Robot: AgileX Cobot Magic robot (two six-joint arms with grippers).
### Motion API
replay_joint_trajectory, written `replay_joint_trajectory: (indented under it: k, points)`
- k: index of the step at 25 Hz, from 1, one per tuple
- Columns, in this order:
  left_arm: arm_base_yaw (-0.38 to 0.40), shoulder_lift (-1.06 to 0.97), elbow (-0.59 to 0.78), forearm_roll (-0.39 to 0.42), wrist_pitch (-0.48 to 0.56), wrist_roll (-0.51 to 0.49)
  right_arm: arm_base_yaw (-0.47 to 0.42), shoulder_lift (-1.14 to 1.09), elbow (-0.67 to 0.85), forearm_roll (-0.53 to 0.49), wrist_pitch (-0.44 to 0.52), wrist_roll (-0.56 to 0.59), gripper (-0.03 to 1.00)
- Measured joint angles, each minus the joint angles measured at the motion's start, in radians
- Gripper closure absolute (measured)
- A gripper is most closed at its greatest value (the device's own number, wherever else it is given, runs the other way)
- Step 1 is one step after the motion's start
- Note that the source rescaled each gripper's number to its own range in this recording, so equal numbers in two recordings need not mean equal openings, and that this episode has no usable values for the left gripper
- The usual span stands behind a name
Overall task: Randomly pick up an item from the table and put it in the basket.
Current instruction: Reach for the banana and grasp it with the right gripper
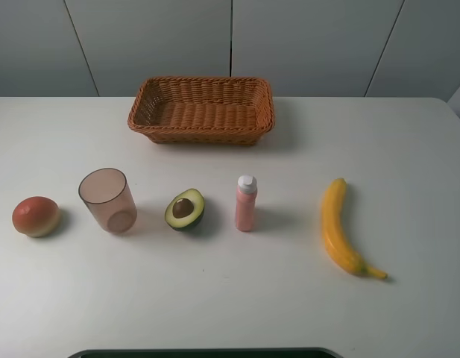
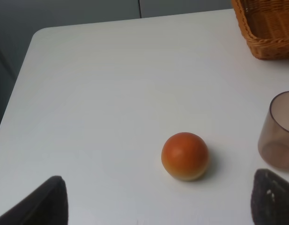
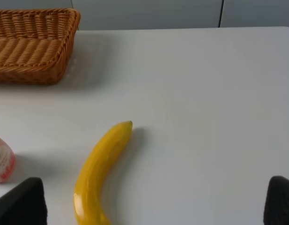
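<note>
Nothing of the task is done yet. The wicker basket sits empty at the upper middle of the overhead view. The banana lies flat on the white worktop at the right of that view, lower than the basket and well apart from it. Its stem tip points toward the lower right. The full sequence is left, by my reading: reach, grasp, lift, carry and release.

No arm appears in the overhead view. In the right wrist view the right jaws stand wide apart and hold nothing, with only two dark tips showing. The banana lies on the worktop ahead of the gap, nearer one tip than the other, and touches neither. The left jaws are likewise spread and empty, facing a round orange-red fruit beside a translucent cup.
</note>
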Motion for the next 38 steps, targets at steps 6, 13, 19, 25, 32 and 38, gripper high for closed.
replay_joint_trajectory:
  k: [6, 13, 19, 25, 32, 38]
  points:
    - [0.000, 0.000, 0.000, 0.000, 0.000, 0.000, 0.000, 0.000, 0.000, 0.000, 0.000, 0.000, -0.03]
    - [0.000, 0.000, 0.000, 0.000, 0.000, 0.000, 0.000, 0.000, 0.000, 0.000, 0.000, 0.000, -0.03]
    - [0.000, 0.000, 0.000, 0.000, 0.000, 0.000, 0.000, 0.000, 0.000, -0.004, 0.000, 0.000, -0.03]
    - [0.000, 0.000, 0.000, 0.000, 0.000, 0.000, 0.000, 0.000, 0.000, -0.008, 0.000, 0.000, -0.03]
    - [0.000, 0.000, 0.000, 0.000, 0.000, 0.000, 0.000, 0.103, -0.083, -0.043, 0.013, -0.019, -0.03]
    - [0.000, 0.000, 0.000, 0.000, 0.000, 0.000, 0.000, 0.549, -0.319, -0.024, 0.028, -0.029, -0.03]
